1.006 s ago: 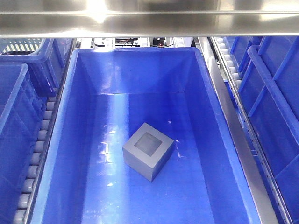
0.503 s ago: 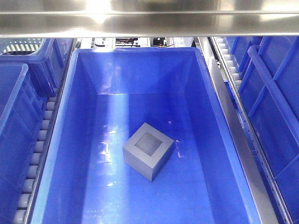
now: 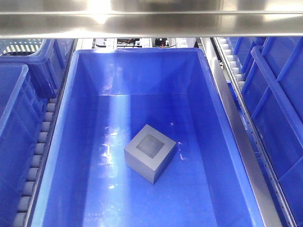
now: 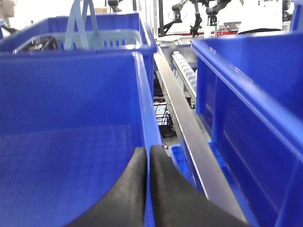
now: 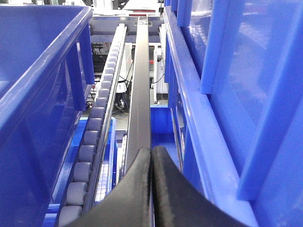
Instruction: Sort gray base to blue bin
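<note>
The gray base [image 3: 150,152] lies on the floor of the blue bin [image 3: 142,71] in the front view, its square recess facing up, slightly right of the bin's middle. No gripper shows in that view. In the left wrist view my left gripper [image 4: 147,153] is shut with nothing between its black fingers, hovering over the rim of a blue tub [image 4: 71,142]. In the right wrist view my right gripper [image 5: 152,152] is shut and empty, above a dark metal rail [image 5: 141,90] between tubs.
Blue tubs flank the bin on the left [image 3: 19,94] and right [image 3: 279,109]. Roller tracks [image 3: 40,151] and a metal rail [image 3: 236,137] run along its sides. A steel shelf edge [image 3: 151,19] spans the top. A pale lattice basket [image 4: 90,40] sits far back.
</note>
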Controlling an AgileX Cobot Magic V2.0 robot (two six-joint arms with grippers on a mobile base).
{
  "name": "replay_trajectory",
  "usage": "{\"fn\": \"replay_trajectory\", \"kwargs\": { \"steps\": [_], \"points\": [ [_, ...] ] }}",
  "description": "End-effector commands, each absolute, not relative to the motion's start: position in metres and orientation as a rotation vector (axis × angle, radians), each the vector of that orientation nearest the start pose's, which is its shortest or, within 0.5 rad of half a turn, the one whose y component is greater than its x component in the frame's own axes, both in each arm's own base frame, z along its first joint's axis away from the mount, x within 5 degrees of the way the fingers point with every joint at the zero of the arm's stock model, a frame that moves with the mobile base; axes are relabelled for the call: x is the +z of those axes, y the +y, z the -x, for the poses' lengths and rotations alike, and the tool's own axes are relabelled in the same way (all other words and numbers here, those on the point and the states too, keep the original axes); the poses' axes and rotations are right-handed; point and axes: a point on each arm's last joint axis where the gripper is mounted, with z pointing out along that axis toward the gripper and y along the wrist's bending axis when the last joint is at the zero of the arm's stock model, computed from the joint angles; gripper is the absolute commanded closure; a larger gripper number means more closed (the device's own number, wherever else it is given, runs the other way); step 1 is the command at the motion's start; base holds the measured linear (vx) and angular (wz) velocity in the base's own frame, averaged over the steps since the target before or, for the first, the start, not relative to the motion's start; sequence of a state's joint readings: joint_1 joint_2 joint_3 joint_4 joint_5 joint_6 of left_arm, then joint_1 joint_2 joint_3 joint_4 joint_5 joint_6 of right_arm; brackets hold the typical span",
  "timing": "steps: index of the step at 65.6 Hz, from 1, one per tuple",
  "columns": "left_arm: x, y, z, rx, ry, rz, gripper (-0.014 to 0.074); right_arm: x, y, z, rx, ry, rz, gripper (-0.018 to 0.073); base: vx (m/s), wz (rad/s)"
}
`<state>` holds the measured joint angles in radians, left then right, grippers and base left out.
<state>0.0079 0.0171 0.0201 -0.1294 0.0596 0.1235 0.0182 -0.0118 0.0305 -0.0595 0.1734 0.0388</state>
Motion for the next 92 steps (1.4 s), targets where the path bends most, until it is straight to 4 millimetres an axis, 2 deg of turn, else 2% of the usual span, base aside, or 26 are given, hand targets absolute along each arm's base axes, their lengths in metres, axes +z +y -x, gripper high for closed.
{"fn": "replay_trajectory", "kwargs": {
  "steps": [1, 20, 92],
  "points": [
    [0.1988, 0.0011, -0.0559, -0.026, 1.462, 0.046, 0.0602, 0.1903, 0.0002, -0.0566, -0.019, 1.604, 0.032, 0.0568, 0.0, 0.0],
    [0.1968, 0.0003, -0.0565, -0.109, 1.497, 0.111, 0.0602, 0.1902, 0.0002, -0.0565, -0.02, 1.604, 0.031, 0.0568, 0.0, 0.0],
    [0.1951, 0.0005, -0.0566, -0.089, 1.516, 0.098, 0.0602, 0.1902, 0.0002, -0.0565, -0.02, 1.604, 0.031, 0.0568, 0.0, 0.0]
  ]
}}
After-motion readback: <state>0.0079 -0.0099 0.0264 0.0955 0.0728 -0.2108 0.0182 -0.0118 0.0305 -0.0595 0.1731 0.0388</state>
